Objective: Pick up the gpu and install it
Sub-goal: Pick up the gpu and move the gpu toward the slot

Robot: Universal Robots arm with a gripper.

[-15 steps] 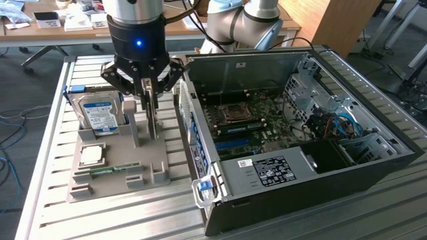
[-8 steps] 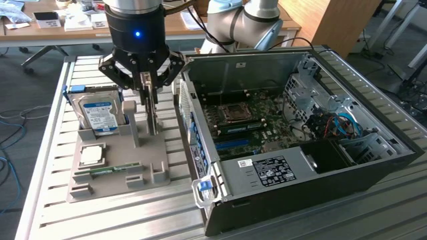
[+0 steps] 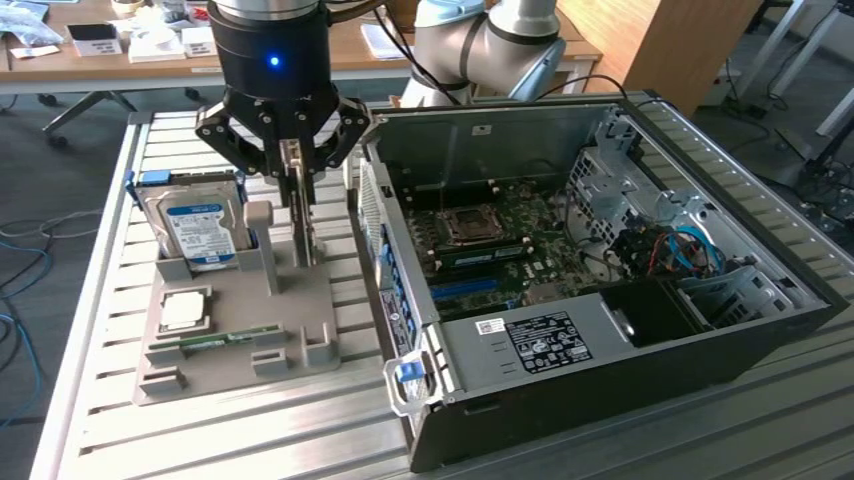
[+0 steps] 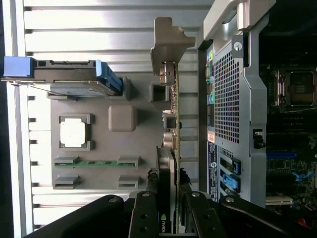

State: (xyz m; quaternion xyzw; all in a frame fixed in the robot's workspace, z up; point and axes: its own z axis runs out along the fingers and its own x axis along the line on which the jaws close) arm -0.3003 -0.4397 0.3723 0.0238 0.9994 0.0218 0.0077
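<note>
Btwn gripper fingers — gpu edge-on, pinched, over gray holder.

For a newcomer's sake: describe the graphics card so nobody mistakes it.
Beside the black computer case sits a grey parts tray. On its side nearest the case, the gpu, a thin green card with a pale metal end bracket, stands on edge, clamped by the black gripper. Unlike the blue-labelled silver hard drive and narrow green memory stick, it has a black cooler.
</note>
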